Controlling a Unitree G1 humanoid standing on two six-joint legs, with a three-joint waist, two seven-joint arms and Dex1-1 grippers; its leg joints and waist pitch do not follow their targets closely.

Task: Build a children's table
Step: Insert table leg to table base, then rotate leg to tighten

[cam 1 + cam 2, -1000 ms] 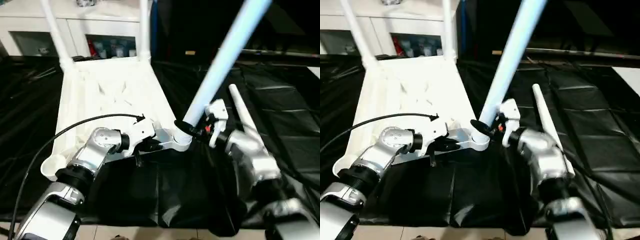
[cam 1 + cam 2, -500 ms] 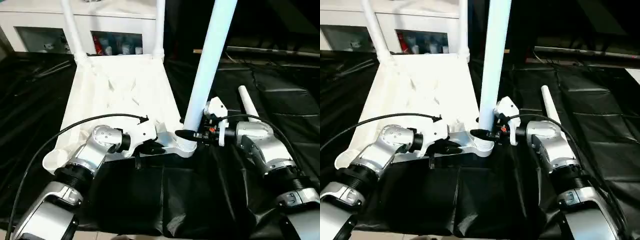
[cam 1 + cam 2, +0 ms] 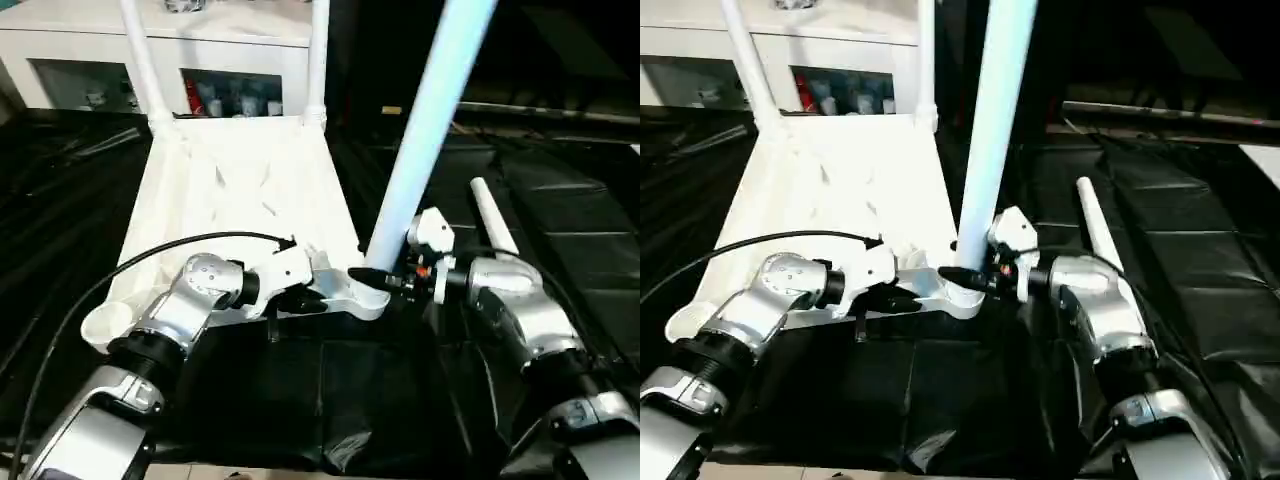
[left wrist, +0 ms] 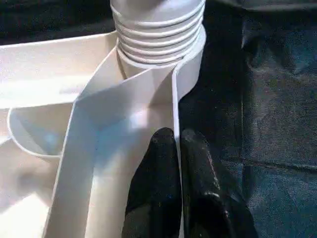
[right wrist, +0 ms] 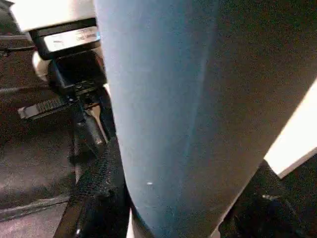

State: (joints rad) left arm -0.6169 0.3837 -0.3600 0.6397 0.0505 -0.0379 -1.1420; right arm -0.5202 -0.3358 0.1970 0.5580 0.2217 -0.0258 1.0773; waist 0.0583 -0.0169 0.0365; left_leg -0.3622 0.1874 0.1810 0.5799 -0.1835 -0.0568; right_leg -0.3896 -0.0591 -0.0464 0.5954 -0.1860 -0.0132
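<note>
Left tool (image 4: pixel 179 148) pinched on the tabletop (image 3: pixel 240 180) rim, right tool (image 3: pixel 385 280) clasping the socketed leg (image 3: pixel 425 120).

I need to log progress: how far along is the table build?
Done: two legs stand in the far corners of the upturned tabletop. In hand: the right end effector holds a third leg in the near socket while the left end effector pinches the tabletop's rim. Left: the fourth leg lies on the black cloth, and one near socket is empty.
</note>
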